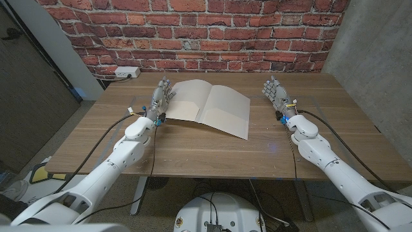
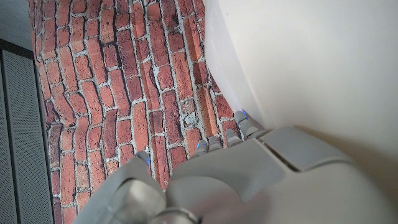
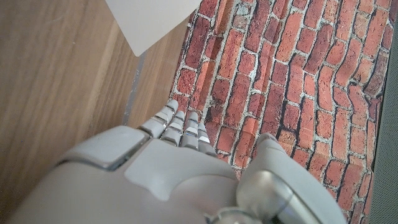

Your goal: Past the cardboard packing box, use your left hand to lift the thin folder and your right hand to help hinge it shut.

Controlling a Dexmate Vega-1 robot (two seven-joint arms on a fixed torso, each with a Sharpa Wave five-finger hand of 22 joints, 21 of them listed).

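1. Folder [image 1: 209, 108]: it lies open on the wooden table [image 1: 193, 151], toward the far side, two pale leaves spread with the crease running between them. Nothing sits on or in it that you can see from the head view.
2. Your left hand [image 1: 161, 98] stands at the folder's left edge, fingers reaching up toward the brick wall [image 1: 193, 32]. Whether they touch the leaf or grip it, the head view is too small to tell; in the left wrist view the fingertips [image 2: 242, 121] sit right against the pale sheet.
3. Your right hand [image 1: 277, 95] stands well apart from the folder's right edge, fingers upright and close together, holding nothing.
4. Right wrist view: one corner of the folder [image 3: 155, 22] shows past the fingers [image 3: 180, 127], the remainder cut off by the frame.
5. White power strip [image 1: 127, 72] lies on the table top at its far left corner; no readable markings.
6. No writing or label readable on the folder.
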